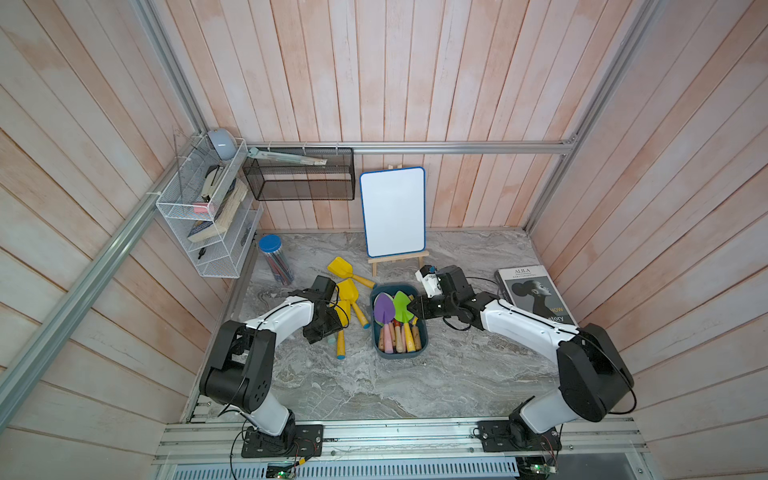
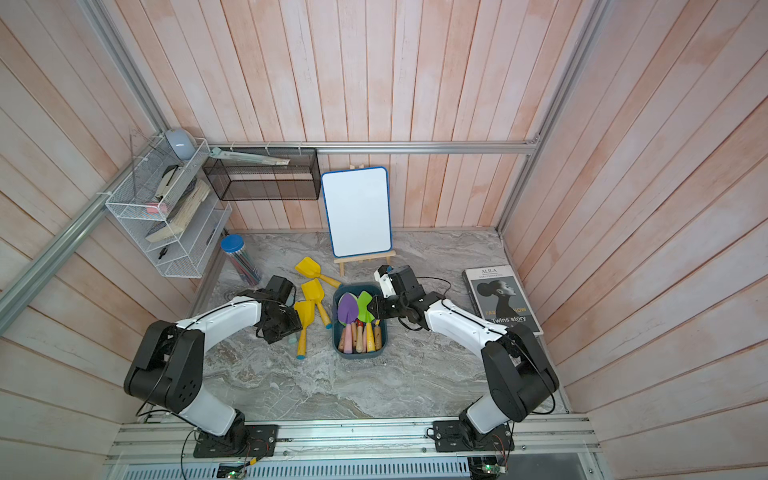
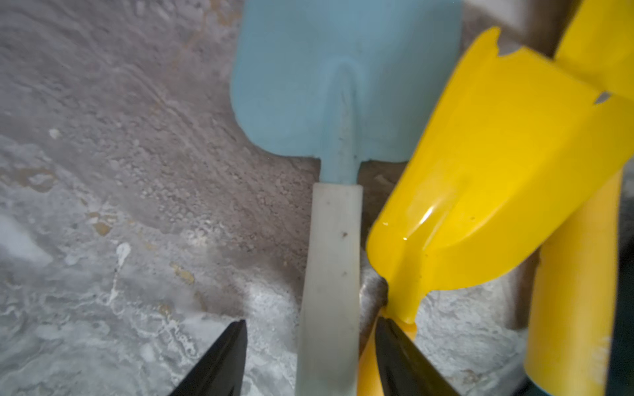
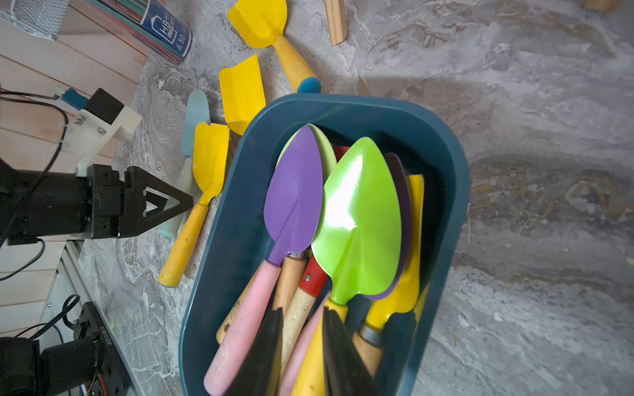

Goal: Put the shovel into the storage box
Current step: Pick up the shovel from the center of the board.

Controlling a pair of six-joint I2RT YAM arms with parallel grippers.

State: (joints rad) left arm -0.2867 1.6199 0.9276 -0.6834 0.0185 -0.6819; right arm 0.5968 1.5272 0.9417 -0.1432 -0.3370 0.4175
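Left tool, fingers apart, straddles the handle of a pale-blue shovel, nearly hidden in both top views.

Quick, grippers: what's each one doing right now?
Left gripper: open, astride the handle of the pale blue shovel, not clamped.
Right gripper: jaws narrowly apart over the storage box; cannot tell if it grips the green shovel.

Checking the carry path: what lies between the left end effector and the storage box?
Yellow shovels lie between them, visible in both top views.
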